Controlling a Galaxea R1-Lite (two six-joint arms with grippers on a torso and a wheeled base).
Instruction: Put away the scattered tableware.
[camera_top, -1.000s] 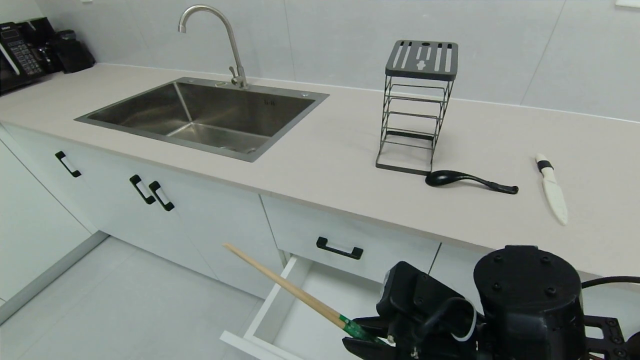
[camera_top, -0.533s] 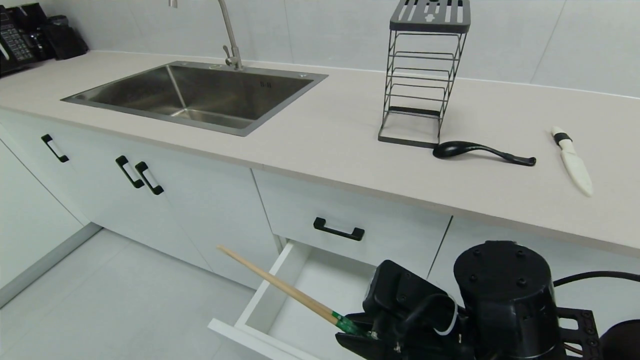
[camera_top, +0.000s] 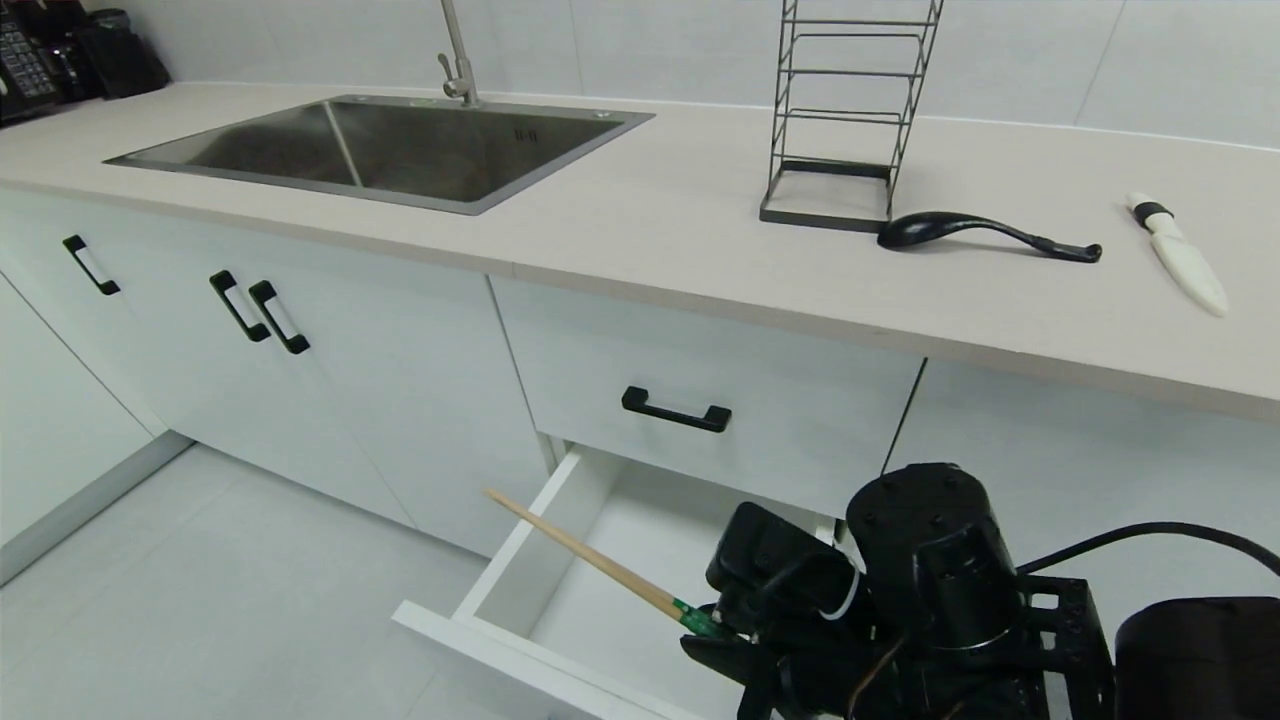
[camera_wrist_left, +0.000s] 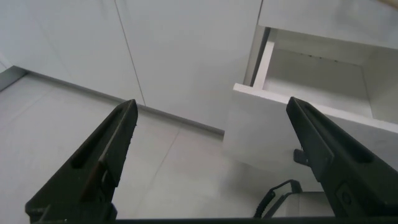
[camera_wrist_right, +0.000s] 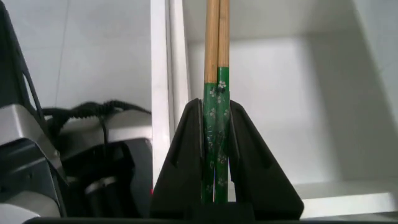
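A pair of wooden chopsticks (camera_top: 590, 560) with green ends is pinched in my right gripper (camera_top: 715, 635), which is shut on them. They slant over the open white drawer (camera_top: 520, 560) below the counter. In the right wrist view the chopsticks (camera_wrist_right: 216, 93) run straight out from the right gripper (camera_wrist_right: 216, 168) above the drawer's inside (camera_wrist_right: 298, 93). A black spoon (camera_top: 985, 232) and a white knife (camera_top: 1180, 255) lie on the counter at the right. My left gripper (camera_wrist_left: 211, 109) hangs open above the floor, with the drawer front (camera_wrist_left: 298, 124) ahead of it.
A wire rack (camera_top: 845, 110) stands on the counter behind the spoon. The steel sink (camera_top: 400, 140) is set into the counter at the left. A shut drawer with a black handle (camera_top: 675, 410) sits just above the open one. White cabinet doors are to the left.
The head camera has dropped, so the whole picture shifted up. The right gripper with the chopsticks now sits lower and further over the open drawer.
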